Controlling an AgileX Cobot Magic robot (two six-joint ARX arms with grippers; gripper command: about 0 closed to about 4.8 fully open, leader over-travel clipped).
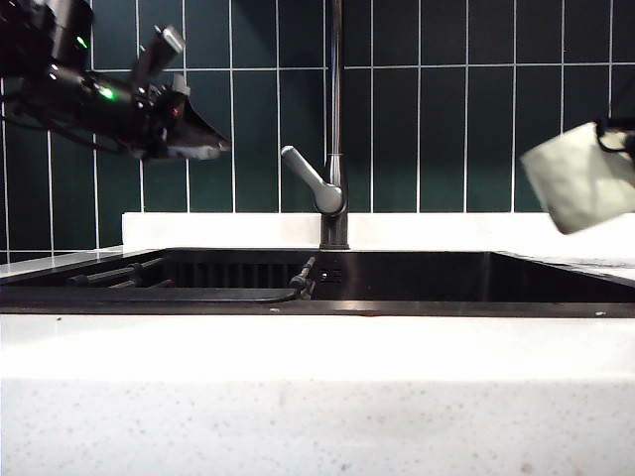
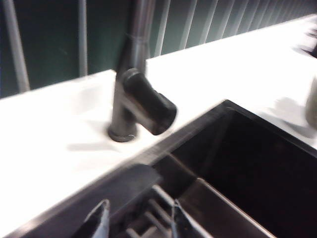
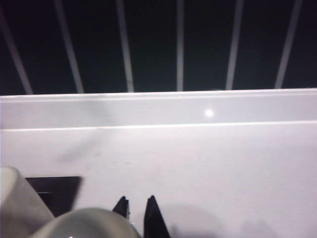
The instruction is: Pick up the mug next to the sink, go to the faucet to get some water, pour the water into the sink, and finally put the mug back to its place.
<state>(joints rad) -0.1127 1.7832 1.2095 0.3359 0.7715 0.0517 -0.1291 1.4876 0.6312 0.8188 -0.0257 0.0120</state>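
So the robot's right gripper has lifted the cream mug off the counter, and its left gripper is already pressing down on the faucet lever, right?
Not quite. The right gripper does hold the mug up off the counter, tilted. But the left gripper is not on the faucet lever: the exterior view shows it in the air to the left of the faucet, apart from the lever, with its jaws open.

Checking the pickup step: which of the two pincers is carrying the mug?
The right pincer, raised at the right edge of the exterior view, holds the tilted mug by its handle. The left pincer hangs open and empty, left of the faucet.
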